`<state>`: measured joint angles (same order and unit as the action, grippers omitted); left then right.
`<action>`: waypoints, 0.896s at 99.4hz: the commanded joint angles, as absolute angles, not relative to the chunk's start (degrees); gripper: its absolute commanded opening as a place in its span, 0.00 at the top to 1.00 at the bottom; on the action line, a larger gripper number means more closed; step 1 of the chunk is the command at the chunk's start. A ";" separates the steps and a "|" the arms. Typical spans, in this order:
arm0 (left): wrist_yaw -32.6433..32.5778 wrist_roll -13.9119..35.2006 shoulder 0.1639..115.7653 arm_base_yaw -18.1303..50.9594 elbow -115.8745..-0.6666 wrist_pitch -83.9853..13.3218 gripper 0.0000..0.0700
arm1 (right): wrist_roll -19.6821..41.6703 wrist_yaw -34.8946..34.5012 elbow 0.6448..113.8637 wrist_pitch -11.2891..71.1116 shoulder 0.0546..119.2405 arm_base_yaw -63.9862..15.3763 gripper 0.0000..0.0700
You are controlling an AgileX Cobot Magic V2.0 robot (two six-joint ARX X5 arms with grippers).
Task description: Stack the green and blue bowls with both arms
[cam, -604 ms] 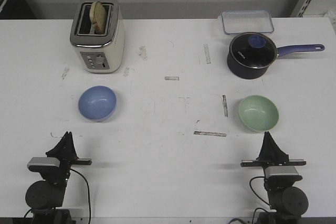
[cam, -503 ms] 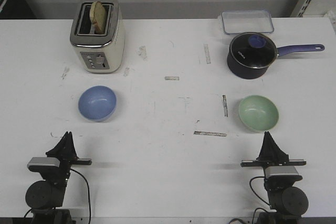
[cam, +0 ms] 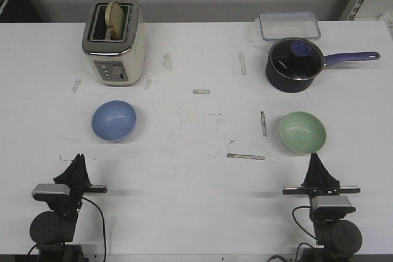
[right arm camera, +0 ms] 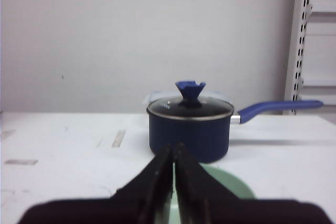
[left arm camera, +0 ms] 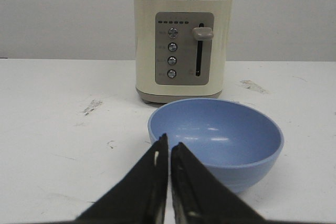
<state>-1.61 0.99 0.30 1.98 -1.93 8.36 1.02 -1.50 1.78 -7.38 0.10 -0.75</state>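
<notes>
Nearest, two grippers are seen, the left gripper (cam: 78,159) and right gripper (cam: 315,156), both pinched closed on nothing. Beyond them two bowls are set well apart: one blue bowl (cam: 113,120) and one green bowl (cam: 302,132), both empty. Farthest, one toaster (cam: 114,40) holds bread, beside one lidded saucepan (cam: 295,64) and one clear container (cam: 289,26).

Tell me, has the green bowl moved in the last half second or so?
No. The green bowl sits in the same spot below the saucepan, beside the same tape mark.
</notes>
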 commanded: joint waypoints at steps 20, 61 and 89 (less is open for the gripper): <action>-1.72 0.84 0.19 1.87 -0.78 9.06 1.00 | 4.78 -1.45 8.19 -1.56 2.92 -0.78 1.00; -1.72 0.84 0.19 1.87 -0.78 9.06 1.00 | 4.93 -1.45 22.48 11.66 22.37 -0.78 1.00; -1.74 0.84 0.19 1.87 -0.78 9.06 1.00 | 4.93 -0.01 37.26 23.97 38.98 -0.71 1.00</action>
<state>-1.61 0.99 0.30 1.98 -1.93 8.36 4.36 -0.25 33.93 22.15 35.94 -0.73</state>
